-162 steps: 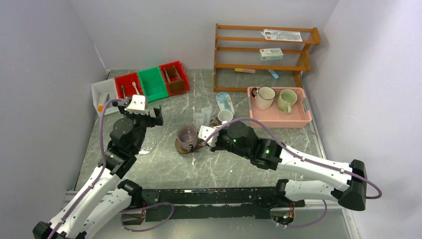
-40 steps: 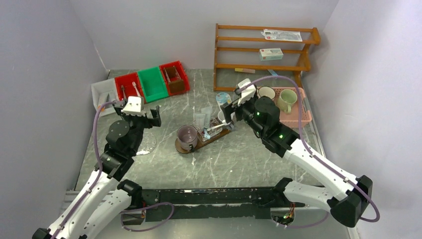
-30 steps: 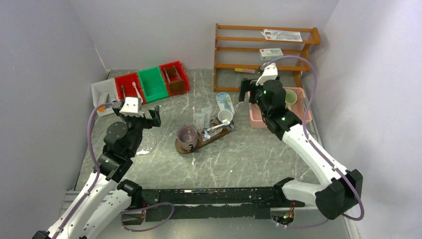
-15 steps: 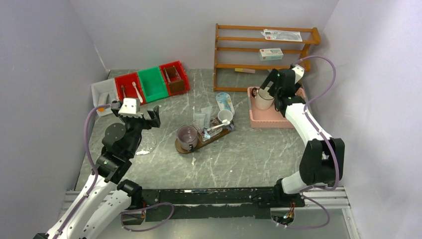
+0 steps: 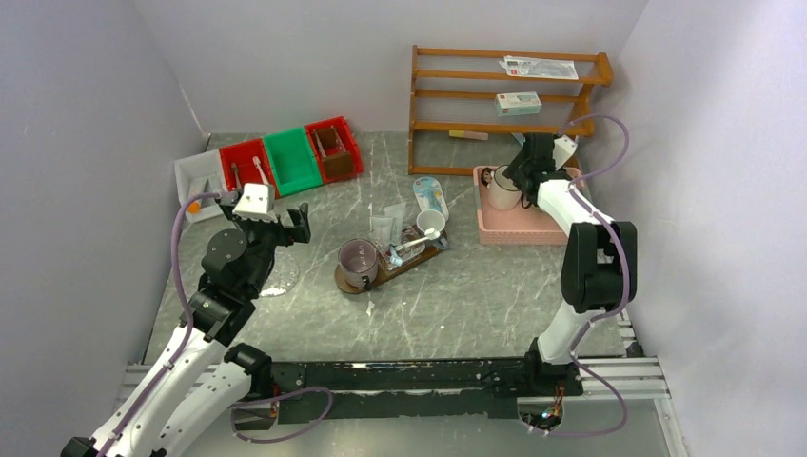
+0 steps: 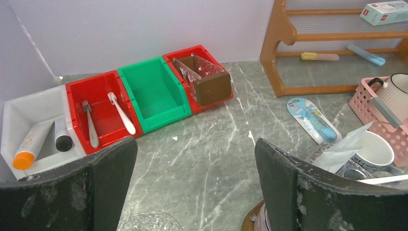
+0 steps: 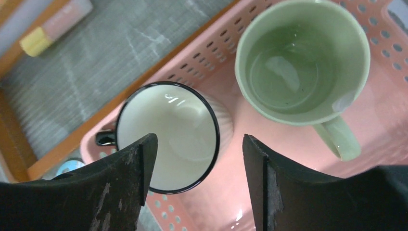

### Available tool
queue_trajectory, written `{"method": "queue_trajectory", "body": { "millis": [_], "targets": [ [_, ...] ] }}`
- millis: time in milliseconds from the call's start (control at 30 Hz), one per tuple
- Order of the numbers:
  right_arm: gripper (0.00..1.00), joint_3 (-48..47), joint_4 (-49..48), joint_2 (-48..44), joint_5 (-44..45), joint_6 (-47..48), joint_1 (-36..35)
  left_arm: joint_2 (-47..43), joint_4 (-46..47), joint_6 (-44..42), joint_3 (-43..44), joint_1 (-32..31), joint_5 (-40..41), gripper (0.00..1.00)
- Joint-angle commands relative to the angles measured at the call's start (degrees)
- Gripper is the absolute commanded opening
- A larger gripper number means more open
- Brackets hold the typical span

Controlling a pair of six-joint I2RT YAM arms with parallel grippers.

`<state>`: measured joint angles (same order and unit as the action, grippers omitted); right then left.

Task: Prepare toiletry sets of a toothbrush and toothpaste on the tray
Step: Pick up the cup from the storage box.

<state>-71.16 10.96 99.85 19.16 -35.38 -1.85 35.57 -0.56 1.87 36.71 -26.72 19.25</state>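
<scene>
Here, left of centre in the overhead view, we see the left pincer (image 6: 192, 159) spread wide and empty above the counter (image 5: 457, 305). At centre lies the tray (image 5: 411, 261) with a glass mug (image 5: 359, 259), a white cup (image 5: 430, 222) and a toothbrush (image 5: 419, 242) on it. Upper right, the right pincer (image 7: 198, 144) hangs parted over the pink basket (image 7: 370, 125), straddling the white mug (image 7: 168, 130) rim — not clamped on it.

Along the near edge of the grey marble-patterned table (image 5: 457, 314) we see bare surface, open to either arm. At mid-table the dark brown oval wooden tray (image 5: 416, 258), with a clear glass cup (image 5: 359, 259) and a small white mug (image 5: 430, 221), stands in the way. In the pink perforated plastic basket (image 7: 216, 202), the pale green ceramic mug (image 7: 300, 62) sits just beside the white black-rimmed mug (image 7: 168, 130), leaving us only a narrow gap.
</scene>
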Motion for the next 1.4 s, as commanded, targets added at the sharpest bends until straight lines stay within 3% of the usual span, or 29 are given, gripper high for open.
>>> {"method": "queue_trajectory", "body": {
  "millis": [0, 300, 667, 1067, 1367],
  "targets": [
    [0.66, -1.3, 2.3, 2.5, 2.5, -1.7, 0.5, -0.2, -0.4, -0.5, 1.5, 0.6, -0.7, 0.97],
    [0.47, -2.5, 2.3, 6.3, 1.6, -0.7, 0.4, -0.2, -0.2, -0.5, 1.4, 0.5, -1.5, 0.97],
    [0.01, -3.7, 5.0, 3.7, 3.2, 3.7, 0.3, 0.2, -0.2, -0.4, 1.5, 0.6, -3.0, 0.97],
    [0.00, -6.2, 8.6, -6.1, 7.1, 12.4, -2.3, 3.1, -0.8, -0.6, 2.8, 0.6, -8.5, 0.97],
    [0.00, -9.1, 10.2, -12.3, 7.2, 18.6, -6.9, 13.5, -10.4, 1.2, 15.0, 0.6, -16.6, 0.97]
  ]
}}
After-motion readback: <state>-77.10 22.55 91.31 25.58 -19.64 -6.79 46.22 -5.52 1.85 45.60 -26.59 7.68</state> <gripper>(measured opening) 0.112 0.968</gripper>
